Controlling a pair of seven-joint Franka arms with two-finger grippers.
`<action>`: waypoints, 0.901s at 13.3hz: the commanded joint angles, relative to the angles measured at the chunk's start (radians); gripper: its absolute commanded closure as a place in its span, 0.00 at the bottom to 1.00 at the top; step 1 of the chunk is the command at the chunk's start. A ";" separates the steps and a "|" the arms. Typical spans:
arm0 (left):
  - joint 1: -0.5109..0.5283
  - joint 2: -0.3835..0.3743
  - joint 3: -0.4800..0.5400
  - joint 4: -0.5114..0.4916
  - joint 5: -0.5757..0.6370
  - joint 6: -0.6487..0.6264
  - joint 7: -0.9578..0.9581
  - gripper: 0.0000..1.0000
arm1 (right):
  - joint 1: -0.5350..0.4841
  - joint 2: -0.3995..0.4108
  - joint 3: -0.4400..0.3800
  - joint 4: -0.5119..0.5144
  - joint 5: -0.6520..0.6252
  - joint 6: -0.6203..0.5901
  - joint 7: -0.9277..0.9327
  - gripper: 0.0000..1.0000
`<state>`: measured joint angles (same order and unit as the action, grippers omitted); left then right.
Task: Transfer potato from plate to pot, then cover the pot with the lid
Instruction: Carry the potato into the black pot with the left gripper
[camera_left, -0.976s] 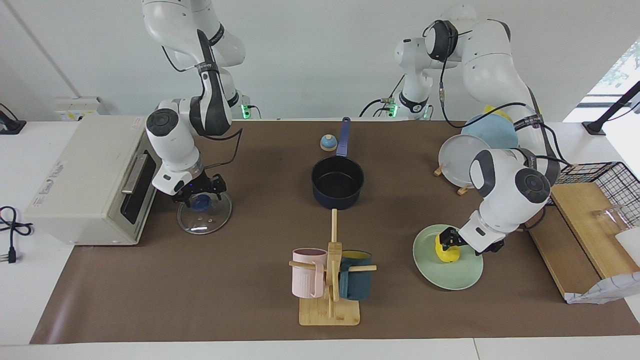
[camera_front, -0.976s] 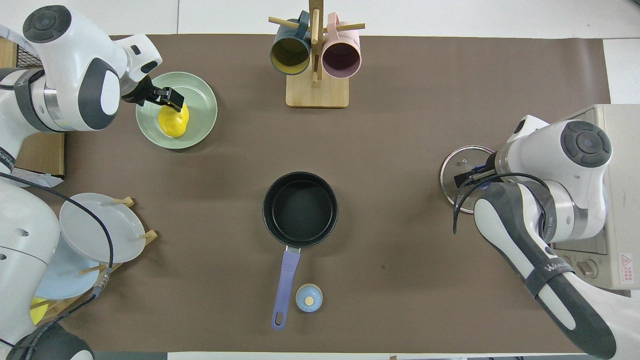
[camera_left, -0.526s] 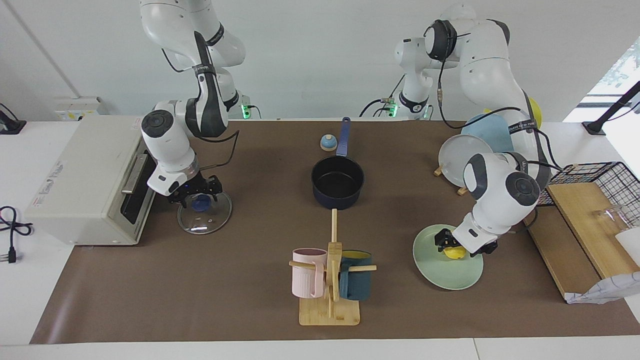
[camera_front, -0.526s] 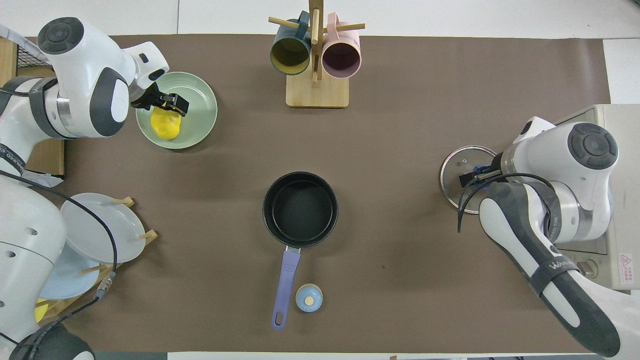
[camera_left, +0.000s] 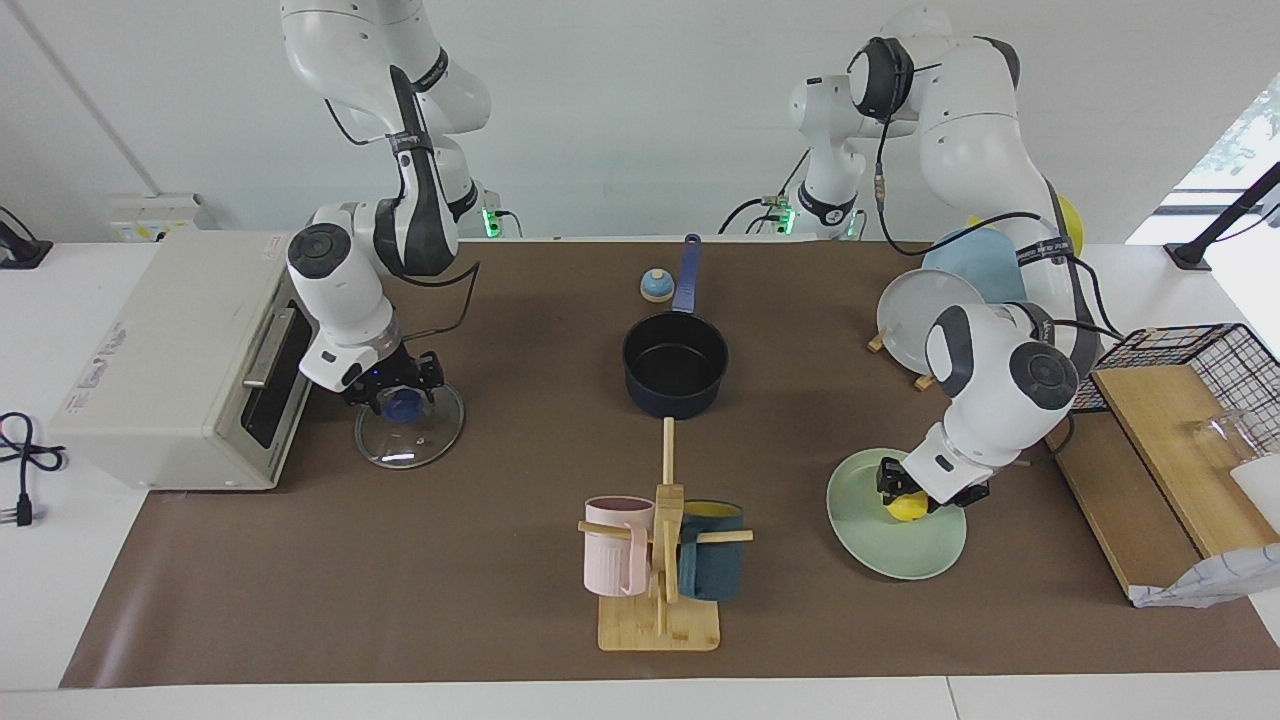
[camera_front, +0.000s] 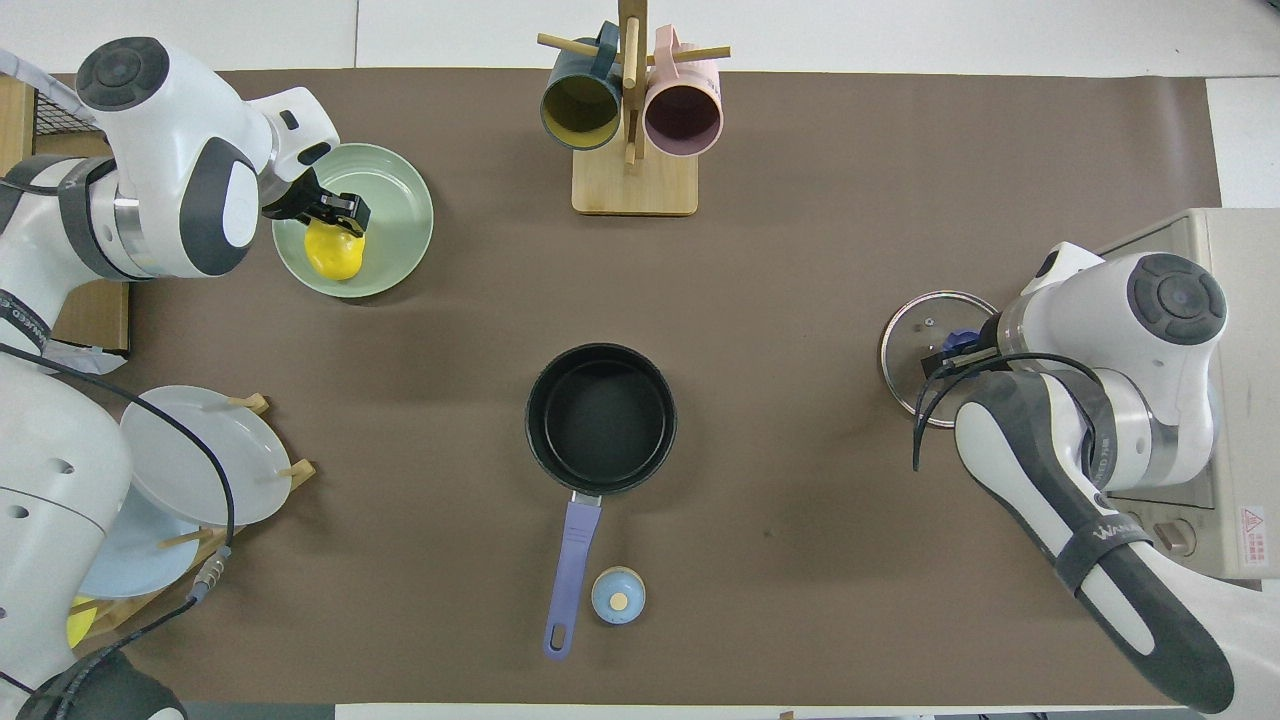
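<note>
**Potato gripped on the plate, lid knob under the other hand**

Potato (camera_front: 334, 252) lay on the pale green plate (camera_front: 395, 215), on the part of it nearer the left arm's end of the bench (camera_left: 500, 560), and the left hand (camera_front: 338, 208) was down on it. Its fingers were clenched on the yellow lump, which showed just below the black fingertips in the overhead view and peeked out under the wrist in the facing view. The plate sat flat on the brown mat, farther from the robots than the plate rack (camera_left: 925, 310).

At the right arm's end, the right hand (camera_left: 402, 392) sat low over the glass lid (camera_left: 410, 440), its fingers on either side of the blue knob (camera_left: 405, 405); whether they had closed on it could not be told. The lid rested on the mat just in front of the toaster oven (camera_left: 170, 360).

Between the 2 arms the navy pot (camera_left: 675, 365) stood uncovered with nothing in it, its handle pointing toward the robots, beside the small bell (camera_left: 655, 286). The mug stand (camera_left: 660, 560) with 2 mugs was farther from the robots than the pot.
</note>
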<state>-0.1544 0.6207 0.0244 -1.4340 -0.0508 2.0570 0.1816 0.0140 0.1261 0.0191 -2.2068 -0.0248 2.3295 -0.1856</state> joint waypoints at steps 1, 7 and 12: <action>-0.008 -0.035 0.009 -0.020 0.005 -0.014 0.007 1.00 | -0.011 -0.016 0.009 -0.021 -0.011 0.025 0.003 0.23; -0.019 -0.188 0.000 0.040 -0.076 -0.194 -0.132 1.00 | -0.012 -0.014 0.009 -0.019 -0.011 0.028 0.005 0.21; -0.241 -0.352 -0.001 -0.063 -0.078 -0.285 -0.466 1.00 | -0.012 -0.013 0.009 -0.017 -0.011 0.045 0.005 0.23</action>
<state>-0.2891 0.3403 0.0060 -1.3889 -0.1213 1.7622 -0.1637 0.0140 0.1261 0.0191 -2.2068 -0.0248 2.3481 -0.1856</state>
